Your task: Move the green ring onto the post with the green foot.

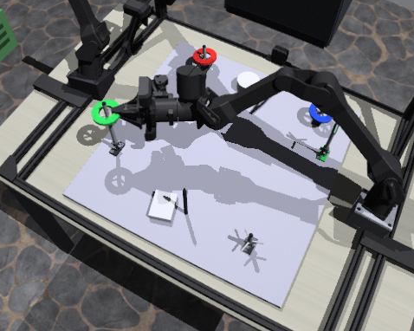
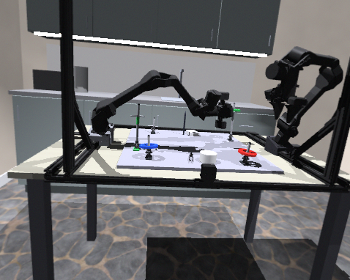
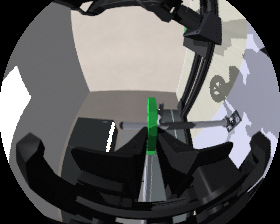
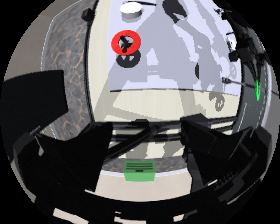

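The green ring [image 1: 105,112] sits high on a thin post with a dark foot [image 1: 115,147] at the mat's left edge, and the post passes through its hole. My left gripper [image 1: 119,111] reaches level from the right and is shut on the ring's near rim. In the left wrist view the ring [image 3: 150,125] stands edge-on between the closed fingers. The post with the green foot [image 1: 320,152] stands at the mat's right side, far from the ring. My right gripper [image 2: 277,107] is open and empty, folded high above its base.
A red ring [image 1: 204,56] on a short post is at the back. A blue ring [image 1: 320,113] sits on a post near the green-foot post. A white cylinder [image 1: 248,80], a white block [image 1: 163,204], a dark peg [image 1: 185,200] and a small post [image 1: 249,242] stand on the mat.
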{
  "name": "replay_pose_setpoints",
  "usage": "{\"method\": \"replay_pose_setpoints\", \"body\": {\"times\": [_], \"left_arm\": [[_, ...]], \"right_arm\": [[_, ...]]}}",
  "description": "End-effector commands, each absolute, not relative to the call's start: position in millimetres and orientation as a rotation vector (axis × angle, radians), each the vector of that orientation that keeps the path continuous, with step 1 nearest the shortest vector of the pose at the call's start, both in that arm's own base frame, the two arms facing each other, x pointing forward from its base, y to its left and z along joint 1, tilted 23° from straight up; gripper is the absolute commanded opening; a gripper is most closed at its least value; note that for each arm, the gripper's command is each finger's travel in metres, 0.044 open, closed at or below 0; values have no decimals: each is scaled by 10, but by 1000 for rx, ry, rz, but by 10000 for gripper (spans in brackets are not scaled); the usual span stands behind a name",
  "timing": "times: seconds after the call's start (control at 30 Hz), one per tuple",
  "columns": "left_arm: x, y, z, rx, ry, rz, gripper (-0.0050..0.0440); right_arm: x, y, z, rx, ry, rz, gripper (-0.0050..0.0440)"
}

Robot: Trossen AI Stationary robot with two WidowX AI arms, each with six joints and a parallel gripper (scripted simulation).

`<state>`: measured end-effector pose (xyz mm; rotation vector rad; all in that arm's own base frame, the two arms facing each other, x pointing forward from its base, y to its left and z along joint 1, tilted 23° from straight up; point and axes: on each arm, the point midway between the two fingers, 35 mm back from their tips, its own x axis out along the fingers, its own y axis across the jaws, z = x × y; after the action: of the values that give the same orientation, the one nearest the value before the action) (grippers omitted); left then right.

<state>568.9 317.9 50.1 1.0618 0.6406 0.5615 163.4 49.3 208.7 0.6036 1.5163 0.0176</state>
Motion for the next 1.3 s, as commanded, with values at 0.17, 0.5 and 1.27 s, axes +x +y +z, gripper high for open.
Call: {"method": "replay_pose_setpoints", "body": {"times": [0.17,0.5,1.27], "left_arm": [[5633,3118,476,1061,646,555,0],[5581,3253,843,1061,646,554,0],[5215,3223,1421,1088,595,471,0]], "right_arm": [[1628,496,2087,608,1518,17,400],[1628,496,2087,608,1518,17,400],[1628,496,2087,608,1518,17,400]]}}
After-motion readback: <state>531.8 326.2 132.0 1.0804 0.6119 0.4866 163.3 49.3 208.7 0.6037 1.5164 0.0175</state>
